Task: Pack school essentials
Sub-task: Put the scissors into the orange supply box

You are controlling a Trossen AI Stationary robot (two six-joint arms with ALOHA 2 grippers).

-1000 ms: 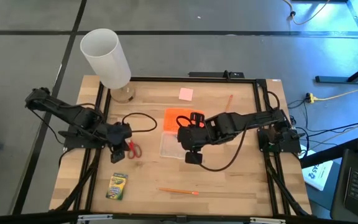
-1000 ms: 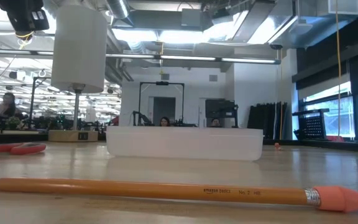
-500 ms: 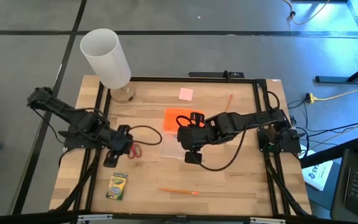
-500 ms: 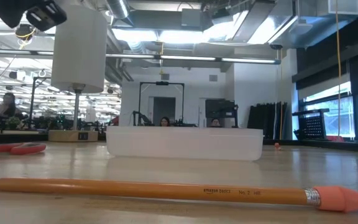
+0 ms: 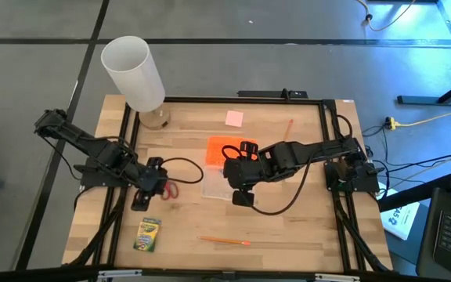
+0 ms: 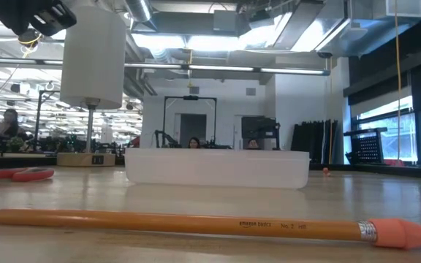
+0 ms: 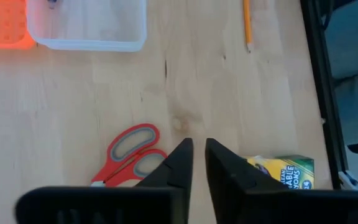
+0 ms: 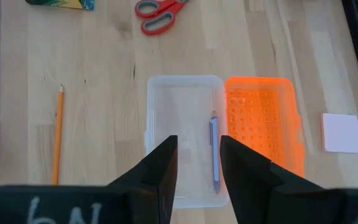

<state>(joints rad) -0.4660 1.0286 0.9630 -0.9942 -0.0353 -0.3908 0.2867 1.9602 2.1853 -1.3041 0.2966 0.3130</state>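
A: Where is the left end effector [image 5: 142, 197]?
B: Left of centre in the overhead frame, above the red-handled scissors [image 5: 167, 188] lying on the counter [image 5: 288, 227]. Its fingers are nearly pressed together, gripping nothing.

A: The right end effector [image 5: 243, 197]?
B: Mid-frame over the clear box [image 8: 185, 140], fingers spread, empty. A grey pen [image 8: 214, 152] lies inside; the orange lid [image 8: 263, 121] lies open beside it.

A: The rest?
B: Crayon box [image 5: 148, 233] lower left, orange pencil [image 5: 224, 240] bottom centre, pink sticky-note pad upper centre.
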